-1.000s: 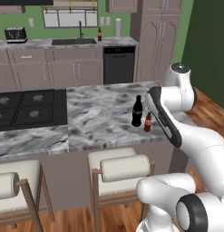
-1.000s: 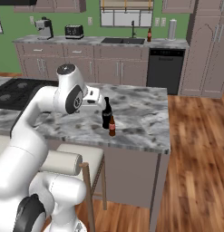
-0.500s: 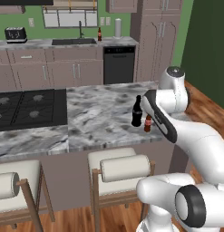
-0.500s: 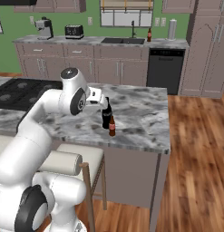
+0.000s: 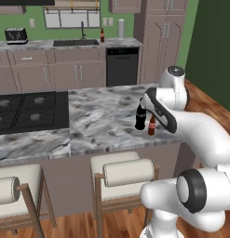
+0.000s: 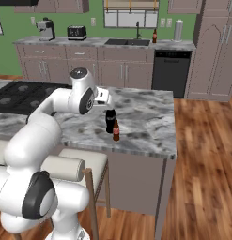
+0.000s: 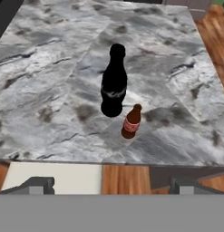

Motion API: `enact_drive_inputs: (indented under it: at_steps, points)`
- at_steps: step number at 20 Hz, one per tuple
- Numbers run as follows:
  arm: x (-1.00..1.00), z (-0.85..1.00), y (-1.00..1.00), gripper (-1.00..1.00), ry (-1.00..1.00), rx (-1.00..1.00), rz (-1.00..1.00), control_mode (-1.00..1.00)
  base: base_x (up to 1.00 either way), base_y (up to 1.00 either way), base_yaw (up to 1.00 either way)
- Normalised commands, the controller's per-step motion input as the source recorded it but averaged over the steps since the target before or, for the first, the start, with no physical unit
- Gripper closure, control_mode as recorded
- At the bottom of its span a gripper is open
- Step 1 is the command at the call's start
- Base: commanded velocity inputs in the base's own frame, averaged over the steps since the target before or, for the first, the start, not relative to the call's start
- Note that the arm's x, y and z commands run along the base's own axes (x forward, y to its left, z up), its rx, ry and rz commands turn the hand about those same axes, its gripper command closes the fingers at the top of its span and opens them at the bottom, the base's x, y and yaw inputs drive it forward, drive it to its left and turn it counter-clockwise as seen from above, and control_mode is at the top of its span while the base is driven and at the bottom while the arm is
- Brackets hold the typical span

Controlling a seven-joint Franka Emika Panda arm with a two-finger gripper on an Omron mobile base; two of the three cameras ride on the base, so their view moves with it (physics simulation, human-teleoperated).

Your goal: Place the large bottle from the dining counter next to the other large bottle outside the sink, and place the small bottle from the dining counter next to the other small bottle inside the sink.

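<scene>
From the left base view I have the dark cooktop (image 5: 28, 109) set into the left part of the marble desk (image 5: 102, 121), with two cushioned stools (image 5: 121, 174) tucked under its near edge. Moving right along the desk, the large bottle (image 5: 141, 117) stands upright near the right end, black with a pale label band, and the small bottle (image 5: 152, 125) stands upright just beside it on its right, brown with a red label. The two look apart rather than touching, though the gap is slim. The arm's forearm reaches in from the right of them. On the back wall I see the sink (image 5: 75, 42) with another bottle (image 5: 102, 35) standing on the counter just right of it.

In the hand view the large bottle (image 7: 114, 81) sits mid-frame and the small bottle (image 7: 132, 121) just below and right of it, both well in from the desk's edge. My jaws (image 7: 109, 186) hang above the desk, close to both bottles; the fingertips (image 7: 40, 184) stand spread wide with nothing between them.
</scene>
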Motion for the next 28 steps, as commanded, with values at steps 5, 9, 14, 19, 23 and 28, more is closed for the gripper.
enact_drive_inputs:
  at_steps: [5, 9, 14, 19, 23, 28]
  points:
    - [0.26, -0.18, 0.00, -1.00, 0.00, 0.03, 0.00, -1.00, 0.00, 0.00, 0.00]
    - [0.19, -0.21, 0.00, -1.00, 0.00, 0.00, 0.00, -1.00, 0.00, 0.00, 0.00]
    - [0.19, -0.20, 0.00, -1.00, -0.01, 0.00, 0.00, -1.00, 0.00, 0.00, 0.00]
    - [0.15, -0.19, 0.00, -1.00, -0.05, 0.00, 0.00, -1.00, 0.00, 0.00, 0.00]
    - [0.14, -0.18, 0.00, -1.00, -0.07, 0.00, 0.00, -1.00, 0.00, 0.00, 0.00]
    - [0.17, -0.14, 0.00, -1.00, -0.07, 0.00, 0.00, -1.00, 0.00, 0.00, 0.00]
